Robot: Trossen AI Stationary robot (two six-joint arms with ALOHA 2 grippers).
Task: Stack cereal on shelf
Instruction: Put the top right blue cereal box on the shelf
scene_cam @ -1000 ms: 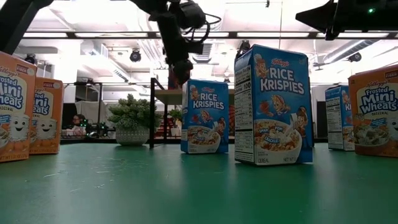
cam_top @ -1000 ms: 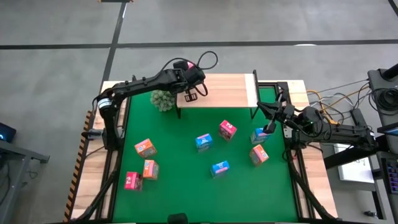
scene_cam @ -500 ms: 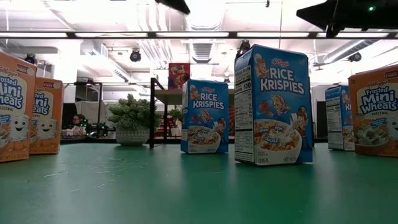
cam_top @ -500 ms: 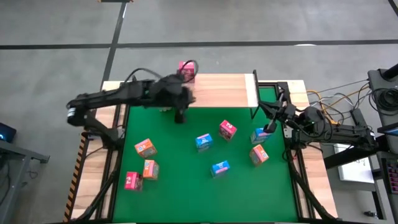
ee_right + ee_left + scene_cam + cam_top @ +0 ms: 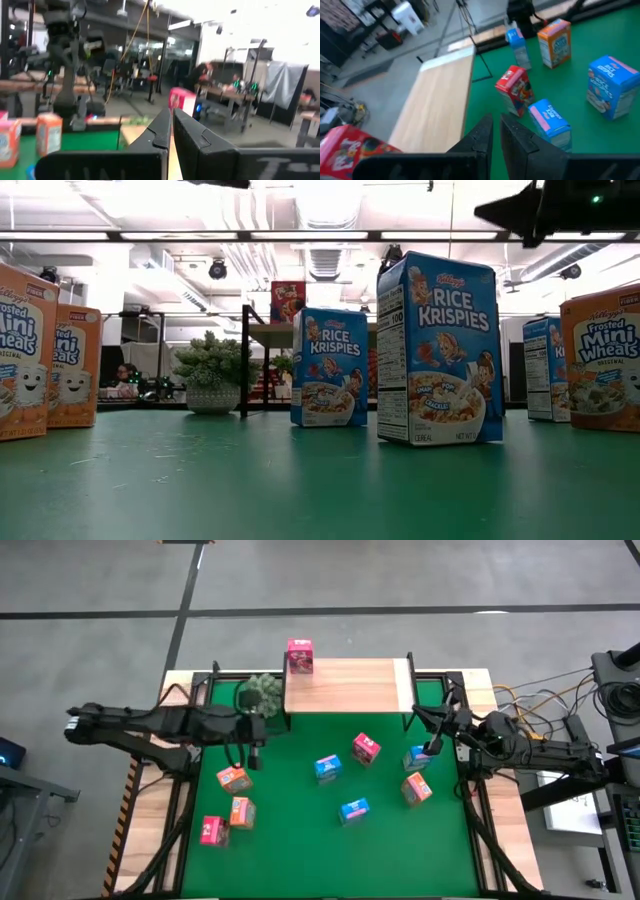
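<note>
One pink-red cereal box point(image 5: 299, 655) stands upright on the far left corner of the wooden shelf point(image 5: 350, 686); the low view shows that box point(image 5: 288, 300) on the shelf point(image 5: 270, 332) too. The other boxes stand on the green mat: orange point(image 5: 233, 778), orange point(image 5: 241, 812), pink-red point(image 5: 212, 830), blue point(image 5: 327, 768), pink-red point(image 5: 365, 749), blue point(image 5: 353, 810), blue point(image 5: 417, 757), orange point(image 5: 416, 789). My left gripper point(image 5: 249, 748) hangs shut over the mat's left part, above the orange box and empty point(image 5: 496, 137). My right gripper point(image 5: 428, 725) waits shut at the mat's right side point(image 5: 171, 132).
A green spiky plant ball point(image 5: 262, 690) sits at the shelf's left end, just beyond my left gripper. The shelf's black legs point(image 5: 243, 360) stand on the mat. Most of the board to the right of the pink-red box is bare wood. Cables lie off the table's right side.
My left arm has drawn back from the shelf's left end, toward the table's left and near edges, and now hangs over the mat's left part. The pink-red box has stayed standing on the shelf's far left corner.
</note>
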